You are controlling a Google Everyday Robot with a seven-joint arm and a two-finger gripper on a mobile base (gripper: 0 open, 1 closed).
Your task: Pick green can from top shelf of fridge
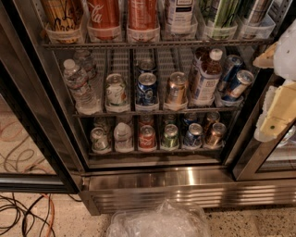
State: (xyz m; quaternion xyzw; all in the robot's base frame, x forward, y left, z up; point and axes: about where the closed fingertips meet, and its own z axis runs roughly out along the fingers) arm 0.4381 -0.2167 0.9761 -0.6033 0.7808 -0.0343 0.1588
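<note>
The fridge (185,187) stands open in front of me, with wire racks and a ribbed steel base. The top shelf (152,45) runs along the top of the view, fronted by clear plastic tubs. The green can (223,11) stands in a tub toward its right end, with dark and pale streaks; its top is cut off by the frame. My gripper (276,109), pale yellow and white, is at the right edge, lower than the green can and to its right, apart from it and in front of the door frame.
Red Coca-Cola cans (104,14) and other tall cans share the top shelf. The middle rack holds water bottles (79,85) and cans (147,89); the lower rack holds short cans (147,137). Crumpled clear plastic (159,222) lies on the floor, with cables (23,213) at left.
</note>
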